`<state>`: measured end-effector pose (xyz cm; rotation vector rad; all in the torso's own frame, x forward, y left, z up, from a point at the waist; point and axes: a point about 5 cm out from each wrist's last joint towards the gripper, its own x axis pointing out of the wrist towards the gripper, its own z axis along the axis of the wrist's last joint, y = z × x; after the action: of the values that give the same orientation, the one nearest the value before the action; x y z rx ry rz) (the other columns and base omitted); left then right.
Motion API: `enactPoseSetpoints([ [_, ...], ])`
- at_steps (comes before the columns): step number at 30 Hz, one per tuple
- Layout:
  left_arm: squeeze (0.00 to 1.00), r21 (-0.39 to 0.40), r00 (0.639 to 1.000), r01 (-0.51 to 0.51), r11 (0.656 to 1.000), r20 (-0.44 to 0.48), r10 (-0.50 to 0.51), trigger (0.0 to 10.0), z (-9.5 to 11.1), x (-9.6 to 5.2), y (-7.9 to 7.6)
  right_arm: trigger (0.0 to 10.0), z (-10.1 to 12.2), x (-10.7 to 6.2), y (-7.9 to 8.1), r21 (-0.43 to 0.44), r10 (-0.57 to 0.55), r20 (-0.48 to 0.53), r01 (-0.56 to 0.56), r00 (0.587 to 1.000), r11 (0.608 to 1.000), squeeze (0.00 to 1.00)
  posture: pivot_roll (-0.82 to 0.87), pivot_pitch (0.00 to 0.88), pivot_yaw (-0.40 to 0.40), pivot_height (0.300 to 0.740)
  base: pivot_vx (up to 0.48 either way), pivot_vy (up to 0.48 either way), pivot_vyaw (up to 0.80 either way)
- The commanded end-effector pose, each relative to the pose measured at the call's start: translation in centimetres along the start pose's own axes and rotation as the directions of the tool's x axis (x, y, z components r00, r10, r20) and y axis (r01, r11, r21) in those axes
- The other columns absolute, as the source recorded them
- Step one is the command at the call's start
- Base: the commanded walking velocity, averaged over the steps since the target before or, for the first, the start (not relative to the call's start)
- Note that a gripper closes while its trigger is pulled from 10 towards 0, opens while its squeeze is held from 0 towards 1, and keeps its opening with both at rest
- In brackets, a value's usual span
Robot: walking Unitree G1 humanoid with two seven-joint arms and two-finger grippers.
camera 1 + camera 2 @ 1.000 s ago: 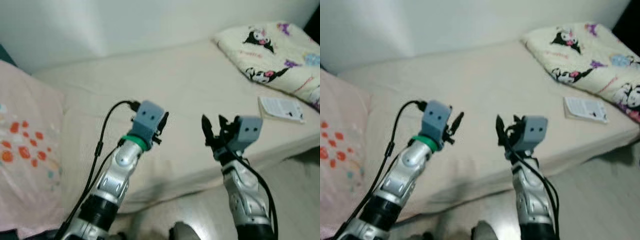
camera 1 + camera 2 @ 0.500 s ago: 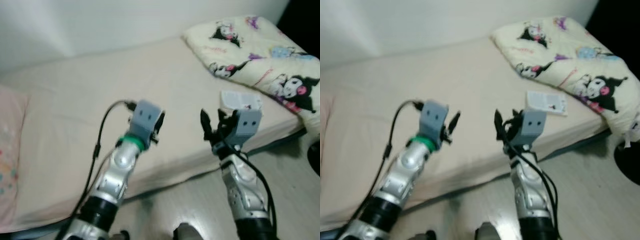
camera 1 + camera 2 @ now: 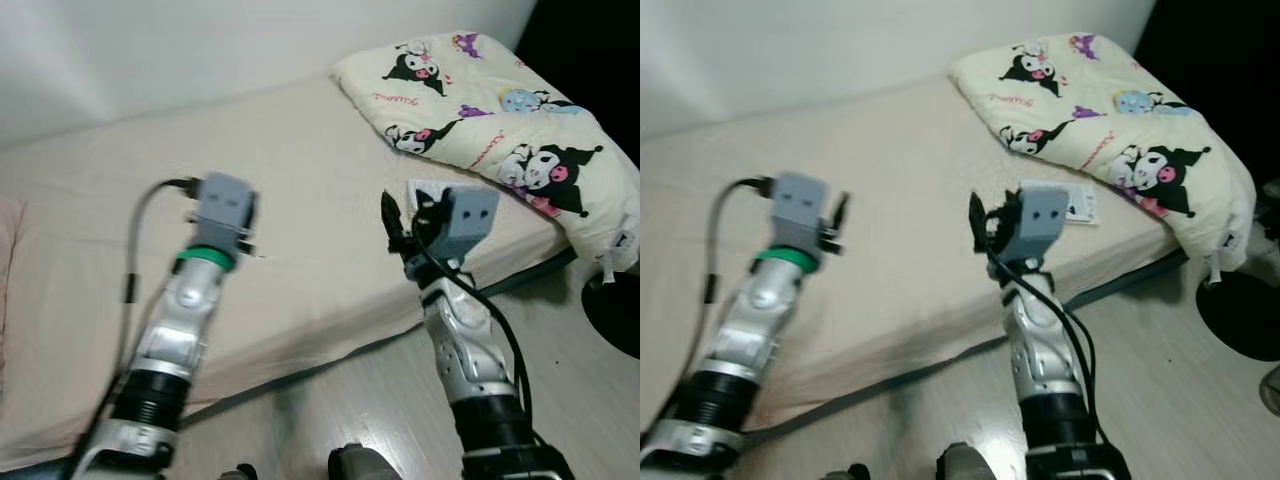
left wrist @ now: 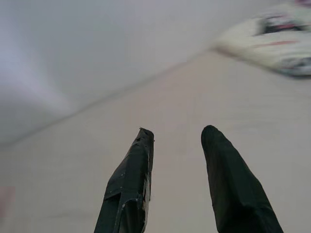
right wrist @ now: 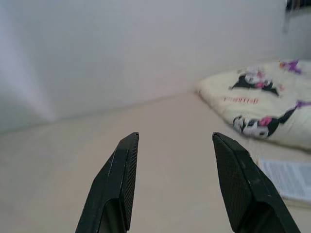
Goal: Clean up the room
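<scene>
- Standing at the bedside, the robot holds both silver arms raised over the near edge of the bed [image 3: 300, 180], forearms angled up and forward.
- Its left gripper [image 4: 175, 138] hangs above the bare cream sheet with its two black fingers parted and nothing between them.
- Its right gripper [image 5: 175, 141] is lifted over the mattress edge, fingers spread wide and empty, pointing toward the wall [image 5: 121, 48].
- A folded quilt [image 3: 490, 110] printed with cartoon characters lies at the robot's right end of the bed, draping over the corner.
- A white printed booklet [image 3: 1080, 205] lies flat on the sheet just beside the quilt, near the edge; the right wrist's grey housing covers part of it.
- Its print is too small to read.
- A pink pillow [image 3: 6, 260] is cut off at the left border.
- A dark round object [image 3: 1240, 315] on the pale floor [image 3: 1160, 380] is partly cropped, and I can't tell what it is.
</scene>
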<state>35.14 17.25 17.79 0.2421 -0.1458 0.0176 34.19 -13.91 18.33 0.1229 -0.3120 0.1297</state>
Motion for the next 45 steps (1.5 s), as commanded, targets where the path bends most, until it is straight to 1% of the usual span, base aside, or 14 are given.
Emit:
enactPoseSetpoints([
  [1,0.0,-0.022,0.999,-0.018,1.0,-0.052,0.017,10.0,-0.9,-0.4,0.6,10.0,-0.5,-0.2,-0.7,-0.015,-0.044,-0.022,0.044,0.999,0.999,0.0,-0.1,0.046,0.06,0.74,0.0,0.0,0.0],
  [4,0.0,-0.029,0.993,-0.046,0.998,-0.106,0.043,10.0,-2.2,-1.2,1.5,10.0,-1.2,-0.7,-1.1,-0.005,-0.08,-0.058,0.08,0.995,0.997,0.0,-0.09,0.047,0.047,0.74,0.0,0.0,0.0],
  [9,0.0,0.014,0.992,-0.032,0.999,-0.118,0.033,10.0,-3.1,-1.8,1.1,10.0,-2.1,-1.2,-1.1,-0.015,-0.095,-0.091,0.094,0.991,0.995,0.0,-0.07,0.046,0.04,0.74,0.0,0.0,0.0],
  [15,0.0,0.061,0.983,0.056,0.997,-0.18,-0.044,10.0,-6.0,-4.1,-1.4,10.0,-3.7,-2.2,-1.1,-0.019,-0.108,-0.166,0.106,0.98,0.994,0.0,-0.08,0.05,0.029,0.74,0.0,0.0,0.0],
  [19,0.0,0.061,0.982,0.061,0.996,-0.185,-0.049,10.0,-6.1,-4.2,-1.5,10.0,-3.8,-2.3,-1.2,-0.021,-0.109,-0.171,0.107,0.979,0.994,0.0,-0.08,0.05,0.029,0.74,0.0,0.0,0.0],
  [22,0.0,0.08,0.983,0.103,0.991,-0.158,-0.09,10.0,-6.1,-4.5,-2.1,10.0,-4.6,-2.9,-2.4,-0.043,-0.125,-0.229,0.119,0.965,0.992,0.0,-0.06,0.002,0.013,0.74,0.0,0.0,0.0],
  [25,0.0,0.072,0.988,0.086,0.994,-0.138,-0.076,10.0,-6.2,-4.6,-2.0,10.0,-5.1,-3.1,-3.4,-0.062,-0.117,-0.27,0.104,0.956,0.993,0.0,-0.06,0.0,0.014,0.74,0.0,0.0,0.0],
  [29,0.0,0.052,0.99,0.051,0.997,-0.131,-0.044,10.0,-6.2,-4.4,-1.8,10.0,-5.0,-2.9,-3.7,-0.073,-0.08,-0.257,0.064,0.963,0.995,0.0,-0.07,0.0,0.007,0.74,0.0,0.0,0.0],
  [30,0.0,0.031,0.993,0.039,0.999,-0.115,-0.035,10.0,-5.8,-4.1,-1.6,10.0,-4.7,-2.9,-3.7,-0.11,-0.06,-0.248,0.034,0.967,0.993,0.0,-0.08,0.0,-0.026,0.74,0.0,0.0,0.0],
  [31,0.0,0.011,0.995,0.024,1.0,-0.095,-0.023,10.0,-5.3,-3.6,-1.2,10.0,-4.4,-2.9,-3.5,-0.166,-0.037,-0.247,-0.005,0.968,0.986,0.0,-0.1,0.0,-0.008,0.74,0.0,0.0,0.0],
  [34,0.0,0.004,0.994,0.018,1.0,-0.105,-0.017,10.0,-5.4,-3.4,-0.9,10.0,-4.6,-2.9,-3.6,-0.16,-0.057,-0.251,0.016,0.966,0.987,0.0,-0.11,0.0,0.003,0.74,0.0,0.0,0.0],
  [40,0.0,0.028,0.996,0.028,0.999,-0.088,-0.025,10.0,-5.1,-3.0,-1.5,10.0,-5.1,-3.4,-3.4,-0.122,-0.066,-0.245,0.036,0.967,0.992,0.0,-0.08,0.0,0.012,0.74,0.0,0.0,0.0],
  [42,0.0,0.05,0.997,0.013,0.999,-0.074,-0.01,10.0,-5.0,-2.9,-1.2,10.0,-4.9,-3.4,-3.1,-0.173,-0.05,-0.213,0.013,0.976,0.985,0.0,-0.08,0.0,0.006,0.74,0.0,0.0,0.0],
  [45,0.0,0.069,0.998,-0.007,0.998,-0.064,0.011,10.0,-5.0,-3.0,-1.0,10.0,-4.5,-3.5,-3.6,-0.203,-0.066,-0.184,0.028,0.981,0.979,0.0,-0.07,0.0,0.006,0.74,0.0,0.0,0.0],
])
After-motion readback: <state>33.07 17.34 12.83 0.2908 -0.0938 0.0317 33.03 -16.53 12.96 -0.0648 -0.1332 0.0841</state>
